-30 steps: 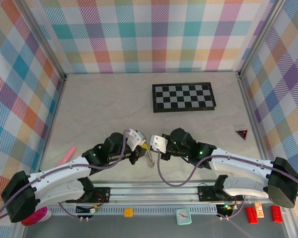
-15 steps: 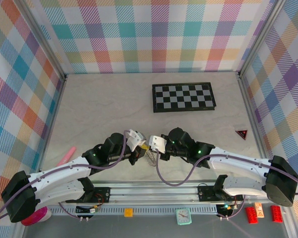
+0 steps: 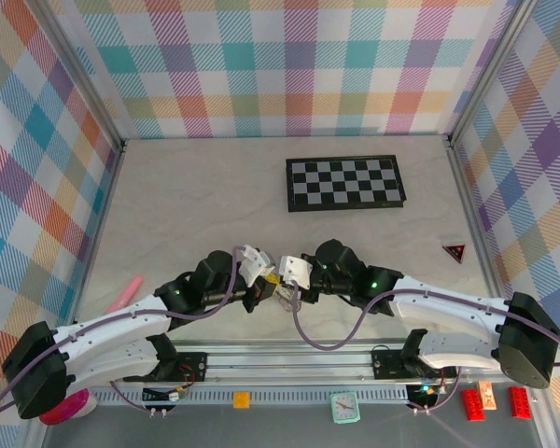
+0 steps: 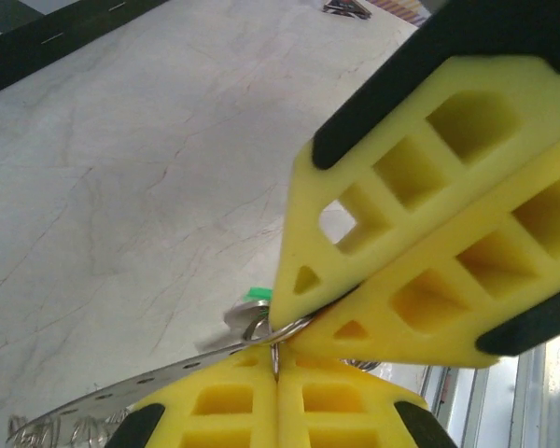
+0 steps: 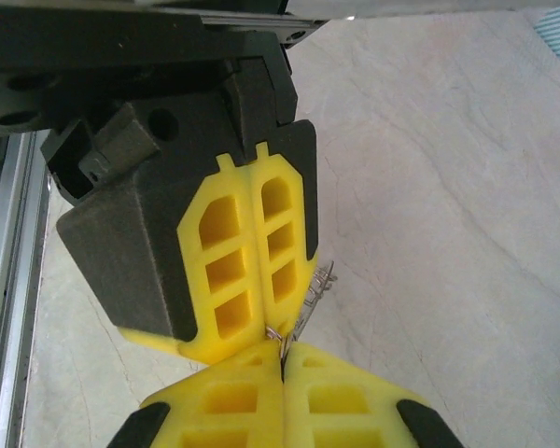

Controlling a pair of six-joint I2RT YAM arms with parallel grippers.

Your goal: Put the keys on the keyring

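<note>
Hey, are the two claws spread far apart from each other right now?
No, in the left wrist view the left claw and the right claw meet tip to tip, both shut.

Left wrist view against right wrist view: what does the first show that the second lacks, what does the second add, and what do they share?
Left wrist view: a green key head beside the tips, the keyring's flat band trailing low left, and a dark checkerboard edge far off. Right wrist view: the left gripper with its black housing. Shared: left and right gripper shut, tip to tip, pinching a thin metal loop over the marble table.
</note>
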